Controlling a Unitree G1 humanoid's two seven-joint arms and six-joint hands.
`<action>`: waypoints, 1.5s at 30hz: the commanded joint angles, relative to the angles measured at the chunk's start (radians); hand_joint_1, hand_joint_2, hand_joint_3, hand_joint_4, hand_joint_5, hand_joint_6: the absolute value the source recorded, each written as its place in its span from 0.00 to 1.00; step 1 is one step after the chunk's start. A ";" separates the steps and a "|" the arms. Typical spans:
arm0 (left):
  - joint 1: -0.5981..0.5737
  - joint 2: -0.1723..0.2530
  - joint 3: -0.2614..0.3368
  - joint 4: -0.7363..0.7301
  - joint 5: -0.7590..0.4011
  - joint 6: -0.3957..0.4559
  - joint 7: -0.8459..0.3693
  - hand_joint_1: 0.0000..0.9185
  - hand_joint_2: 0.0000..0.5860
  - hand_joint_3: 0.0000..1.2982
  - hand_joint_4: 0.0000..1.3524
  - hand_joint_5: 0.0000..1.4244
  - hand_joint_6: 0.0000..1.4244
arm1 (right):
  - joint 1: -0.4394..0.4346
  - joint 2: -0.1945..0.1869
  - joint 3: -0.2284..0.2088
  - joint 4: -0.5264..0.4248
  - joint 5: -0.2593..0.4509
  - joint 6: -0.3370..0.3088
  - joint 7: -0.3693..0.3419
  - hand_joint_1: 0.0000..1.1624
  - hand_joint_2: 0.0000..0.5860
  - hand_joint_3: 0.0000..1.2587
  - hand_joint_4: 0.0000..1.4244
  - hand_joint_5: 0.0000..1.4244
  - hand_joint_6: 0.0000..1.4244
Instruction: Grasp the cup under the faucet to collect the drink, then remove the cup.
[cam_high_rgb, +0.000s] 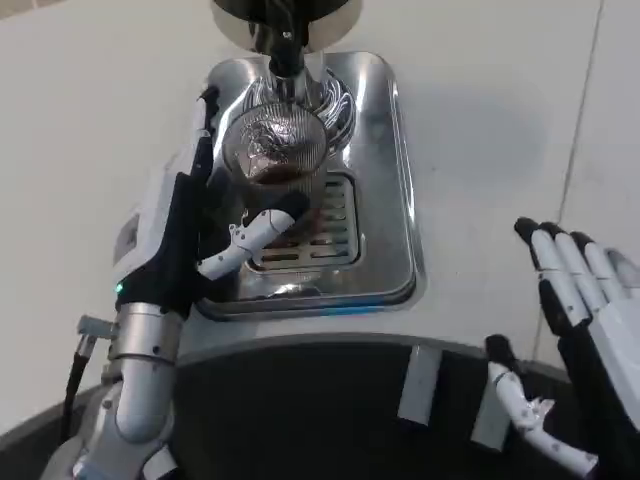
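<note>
Steel gleams everywhere here: the ribbed glass cup (272, 148) stands upright on the drip tray (385, 200), directly beneath the faucet (283, 52), with dark liquid showing inside it. My left hand (205, 205) is open around the cup from its left side, fingers up along the wall and thumb curling across the front near the grille, so I read it as not gripping. My right hand (580, 310) hangs open, fingers spread, well off to the right and holding nothing. The left is clearly nearer; I judge the cup's vertical axis calls for pulling it back toward me, level.
</note>
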 joint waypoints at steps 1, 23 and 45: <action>-0.011 -0.001 -0.030 0.030 0.012 -0.026 -0.010 0.43 0.08 0.00 0.00 0.06 0.08 | 0.032 -0.003 0.001 -0.003 0.012 -0.030 -0.013 0.21 0.86 0.00 0.00 0.00 0.00; -0.114 -0.045 -0.056 0.163 0.000 -0.043 -0.007 0.52 0.09 0.00 0.00 0.10 0.13 | 0.057 0.046 0.001 -0.084 0.018 0.017 0.089 0.17 0.80 0.00 0.00 0.00 0.00; -0.131 -0.097 -0.152 0.189 0.056 -0.004 0.048 0.68 0.13 0.32 0.33 0.51 0.71 | 0.029 0.104 0.007 -0.114 0.012 0.087 0.169 0.17 0.79 0.00 0.00 0.00 0.00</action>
